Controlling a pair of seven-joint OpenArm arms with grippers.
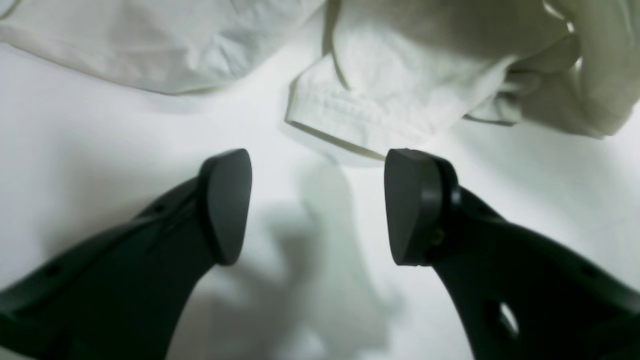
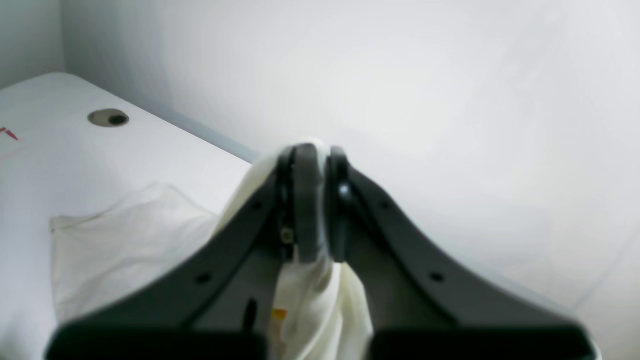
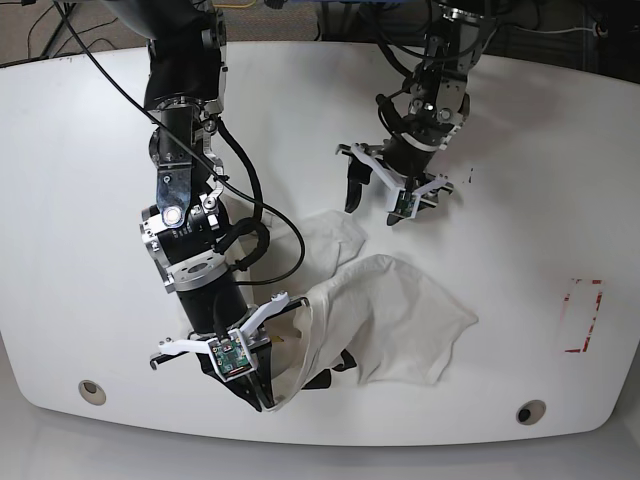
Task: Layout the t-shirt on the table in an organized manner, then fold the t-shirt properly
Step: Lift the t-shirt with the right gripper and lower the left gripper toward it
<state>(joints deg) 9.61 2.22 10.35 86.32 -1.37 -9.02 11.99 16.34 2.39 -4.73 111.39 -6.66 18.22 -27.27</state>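
Note:
The white t-shirt (image 3: 395, 310) lies crumpled on the table (image 3: 520, 130), right of centre; its graphic is mostly hidden. My right gripper (image 3: 268, 398) is shut on the shirt's lower-left edge near the table's front. In the right wrist view the jaws (image 2: 315, 200) pinch cloth that hangs below, with a small orange tag (image 2: 279, 314) showing. My left gripper (image 3: 370, 205) is open and empty just beyond the shirt's far edge. In the left wrist view its fingers (image 1: 318, 200) hover over bare table, close to a hemmed sleeve (image 1: 380, 100).
Two metal grommet holes (image 3: 91, 391) (image 3: 530, 411) sit near the front edge. A red-outlined rectangle (image 3: 583, 315) marks the right side. A grommet (image 2: 108, 118) also shows in the right wrist view. Cables run along the right arm at the left.

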